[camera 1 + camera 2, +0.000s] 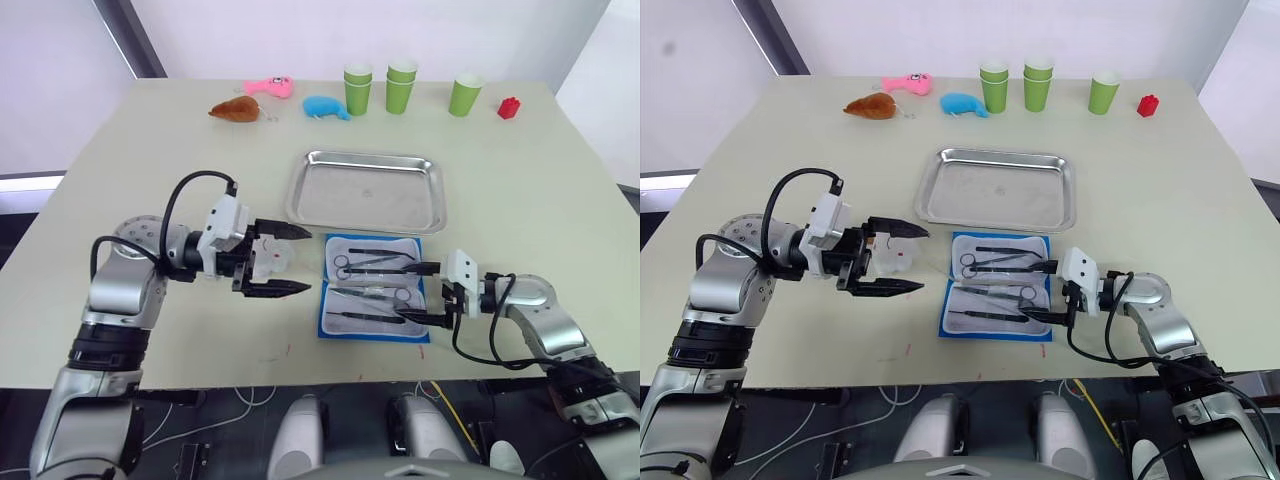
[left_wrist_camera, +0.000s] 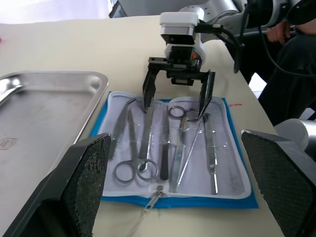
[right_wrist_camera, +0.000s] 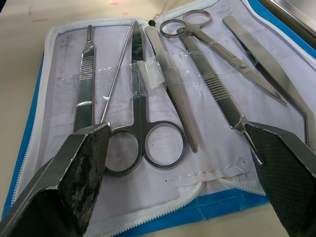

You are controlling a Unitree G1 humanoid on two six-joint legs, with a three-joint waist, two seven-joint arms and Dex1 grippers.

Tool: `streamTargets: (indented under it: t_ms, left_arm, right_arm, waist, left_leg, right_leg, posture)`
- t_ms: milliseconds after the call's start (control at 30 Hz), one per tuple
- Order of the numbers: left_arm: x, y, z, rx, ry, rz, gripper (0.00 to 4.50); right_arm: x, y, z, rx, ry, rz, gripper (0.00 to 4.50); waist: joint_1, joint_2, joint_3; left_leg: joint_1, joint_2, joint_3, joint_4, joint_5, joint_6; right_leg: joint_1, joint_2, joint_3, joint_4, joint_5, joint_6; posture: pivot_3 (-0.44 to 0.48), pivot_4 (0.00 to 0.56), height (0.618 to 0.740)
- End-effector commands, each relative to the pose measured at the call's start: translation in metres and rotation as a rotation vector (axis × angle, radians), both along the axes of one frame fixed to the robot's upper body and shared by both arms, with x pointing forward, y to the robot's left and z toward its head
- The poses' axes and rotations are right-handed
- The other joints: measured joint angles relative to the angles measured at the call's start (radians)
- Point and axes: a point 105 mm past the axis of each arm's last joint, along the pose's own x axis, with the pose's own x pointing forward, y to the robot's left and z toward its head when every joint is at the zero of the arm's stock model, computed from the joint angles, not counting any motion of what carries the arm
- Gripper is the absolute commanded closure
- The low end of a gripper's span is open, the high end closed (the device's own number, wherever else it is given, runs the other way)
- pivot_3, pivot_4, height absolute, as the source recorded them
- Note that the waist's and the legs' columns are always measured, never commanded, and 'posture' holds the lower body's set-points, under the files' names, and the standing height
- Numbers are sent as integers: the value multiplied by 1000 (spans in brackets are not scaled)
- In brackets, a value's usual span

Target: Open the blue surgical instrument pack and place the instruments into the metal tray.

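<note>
Blue fabric edging frames the surgical instrument pack (image 1: 375, 286), which lies unzipped and spread flat on the pale table (image 1: 560, 190), grey lining up, at the 6 o'clock side of the metal tray (image 1: 366, 190) and just apart from its near rim. The instruments (image 3: 163, 89), namely ring-handled scissors, forceps, tweezers and slim straight handles, all lie side by side in the lining under clear retaining straps; none is in the tray, whose floor is bare steel. The right gripper (image 1: 422, 293) is at the pack's 3 o'clock edge with its black fingers spread wide over the lining, one over each half of the case, grasping nothing; whether the tips touch the fabric cannot be told. The left gripper (image 1: 287, 260) hovers at the pack's 9 o'clock, apart from it, fingers spread and pointing toward the case, likewise holding nothing. A small pale, translucent object lies on the table just beside this gripper; its nature cannot be determined. Along the table's far edge, at the tray's 12 o'clock, stand three groups of green paper cups (image 1: 402, 85), with a blue whale toy (image 1: 326, 107), a pink toy (image 1: 270, 88) and a brown toy (image 1: 238, 110) toward 11 o'clock, and a small red block (image 1: 509, 108) toward 1 o'clock. A person's hand (image 2: 277, 32) shows in the left wrist view beyond the table.
</note>
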Motion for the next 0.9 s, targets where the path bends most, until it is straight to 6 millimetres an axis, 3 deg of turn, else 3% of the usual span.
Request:
streamTargets:
  t_ms: [33, 200, 267, 400, 633, 800, 900]
  left_arm:
    - [5, 1, 6, 18, -66, 23, 17]
    - [13, -4, 1, 33, -101, 30, 17]
    - [18, -5, 0, 43, -87, 20, 280]
    - [27, -9, -2, 69, -96, 8, 1682]
    - [47, -31, -24, 157, -61, -82, 1682]
    - [60, -43, -32, 171, -67, -90, 3300]
    - [66, -44, -40, 185, -68, -75, 3300]
  right_arm:
    - [-6, -9, -28, -82, 104, -31, 43]
    - [-6, -8, -28, -77, 105, -38, 43]
    - [-6, -8, -29, -75, 109, -41, 0]
    - [-6, -7, -29, -71, 114, -42, 0]
    - [-4, -5, -28, -61, 110, -49, 0]
    - [-4, -5, -28, -60, 109, -56, 0]
    - [-4, -6, -27, -60, 109, -60, 0]
  waist:
    - [0, 0, 0]
    - [1, -1, 0]
    - [1, -1, 0]
    - [1, -1, -1]
    - [0, -1, -1]
    - [-2, -1, -1]
    - [-1, -1, -1]
  left_leg:
    - [0, 0, 0, 0, 0, 0]
    - [0, 0, 0, 1, 0, 0]
    - [0, 0, 0, 1, 0, 0]
    - [0, 0, 0, 2, 0, 0]
    - [0, 0, 0, 4, 0, 0]
    - [-1, 0, -1, 4, 0, 0]
    - [-1, 0, -1, 5, 0, 0]
  right_leg:
    - [0, 0, 0, 0, 0, 0]
    - [0, 0, 0, 0, 0, 0]
    - [0, 0, 0, 1, 0, 0]
    - [1, 1, 0, 1, 0, 0]
    - [1, 1, 0, 1, 0, 0]
    - [1, 2, 1, 1, 0, 0]
    - [1, 2, 1, 1, 0, 0]
  posture:
    - [0, 150, 739]
    - [0, 150, 739]
    - [0, 150, 739]
    - [0, 150, 739]
    - [0, 150, 739]
    - [0, 150, 739]
    - [0, 150, 739]
